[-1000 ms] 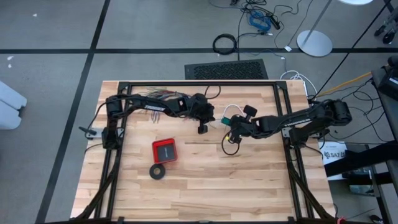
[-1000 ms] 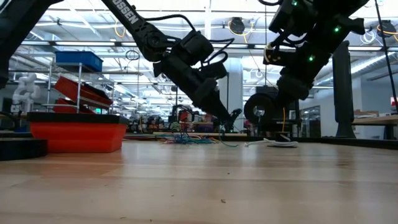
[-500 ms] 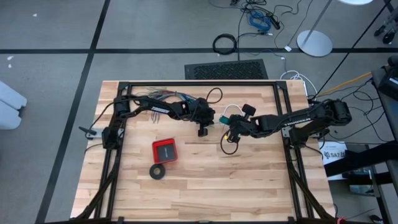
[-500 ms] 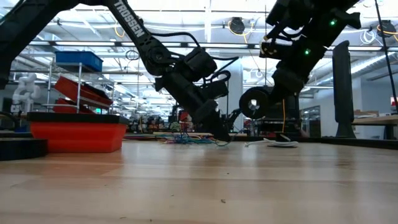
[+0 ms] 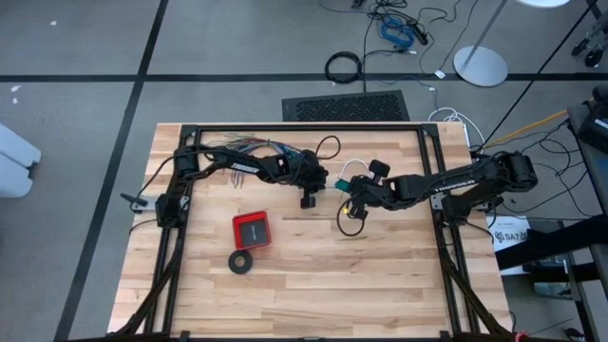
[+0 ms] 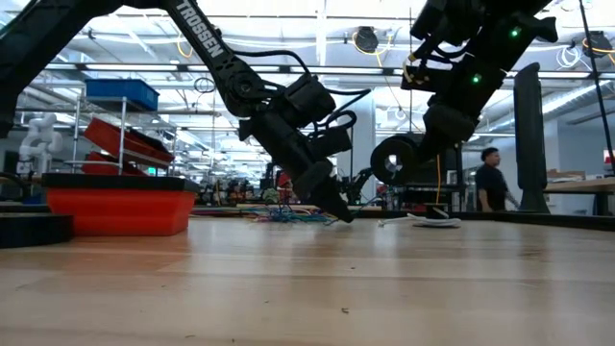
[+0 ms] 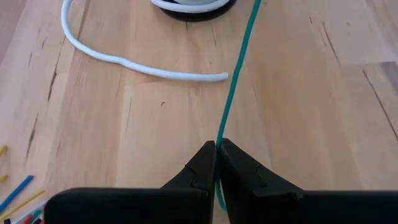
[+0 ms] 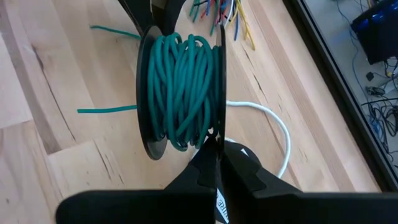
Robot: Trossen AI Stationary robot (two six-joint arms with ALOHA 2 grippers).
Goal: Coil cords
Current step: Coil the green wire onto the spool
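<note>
Left end effector [image 7: 217,163]: pinched shut on the green wire [image 7: 234,87], frame centre.
Right end effector [image 8: 217,163]: closed on the spool [image 8: 180,93] rim, green wire wound on it.
White cord [image 7: 134,59]: on the tabletop [image 7: 311,106], upper left.

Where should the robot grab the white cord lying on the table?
Probably best a little back from its loose end, coming straight down, tool fingers either side. The white cord lies flat and thin on the table, and the teal wire runs right beside its tip.
</note>
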